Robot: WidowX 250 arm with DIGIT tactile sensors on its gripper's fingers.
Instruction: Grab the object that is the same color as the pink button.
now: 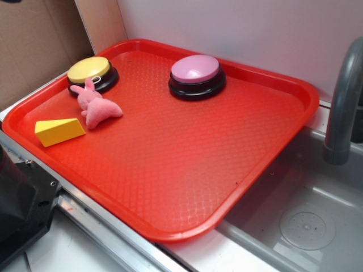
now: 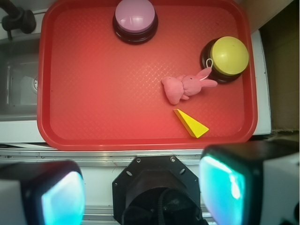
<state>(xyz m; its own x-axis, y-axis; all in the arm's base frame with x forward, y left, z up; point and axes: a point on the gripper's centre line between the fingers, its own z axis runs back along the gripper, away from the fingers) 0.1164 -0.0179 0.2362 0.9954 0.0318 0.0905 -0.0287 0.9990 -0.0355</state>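
Observation:
A small pink plush bunny [image 1: 96, 105] [image 2: 185, 86] lies on the red tray [image 1: 187, 153] [image 2: 93, 103], its ears reaching the yellow button [image 1: 91, 72] [image 2: 227, 57]. The pink button [image 1: 196, 73] [image 2: 135, 18] sits on a black base at the tray's far side. A yellow cheese wedge [image 1: 58, 131] [image 2: 191, 123] lies just beside the bunny, toward the tray's near edge. My gripper [image 2: 143, 192] is open, high above the robot's base and off the tray. Its two fingers [image 2: 61, 197] frame the bottom of the wrist view with nothing between them. In the exterior view the gripper is out of sight.
A grey sink basin [image 1: 306, 215] [image 2: 16, 84] with a curved faucet [image 1: 343, 107] [image 2: 16, 18] adjoins the tray. The robot's black base [image 1: 20, 209] [image 2: 157, 192] sits at the tray's near edge. A white wall and cardboard [image 1: 34, 45] stand behind.

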